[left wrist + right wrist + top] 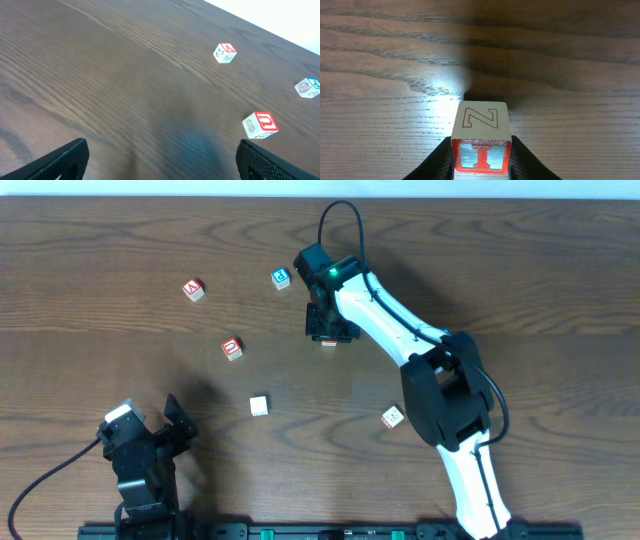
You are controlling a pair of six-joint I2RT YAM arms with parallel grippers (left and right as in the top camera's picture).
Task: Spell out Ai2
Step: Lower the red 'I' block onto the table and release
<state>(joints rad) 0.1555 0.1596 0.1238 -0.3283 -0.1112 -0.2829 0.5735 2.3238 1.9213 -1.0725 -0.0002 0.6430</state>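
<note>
Between the right pincer's [481, 148] clasping fingers [438, 161], the I cube [481, 134] shows its upright letter toward the wrist.

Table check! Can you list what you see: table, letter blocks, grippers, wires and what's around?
Surface: dark wood-grain table.
Job's things: red A cube loose, far left; red I cube in right gripper; no 2 readable.
Clutter: blue-faced cube, red cube with rounded letter, two white-topped cubes.
Grippers: left gripper open, empty; right gripper shut on I cube.
Cables: black cable loops above right arm; another trails from left arm.
Surroundings: pale strip beyond far edge; black rail at near edge.
</note>
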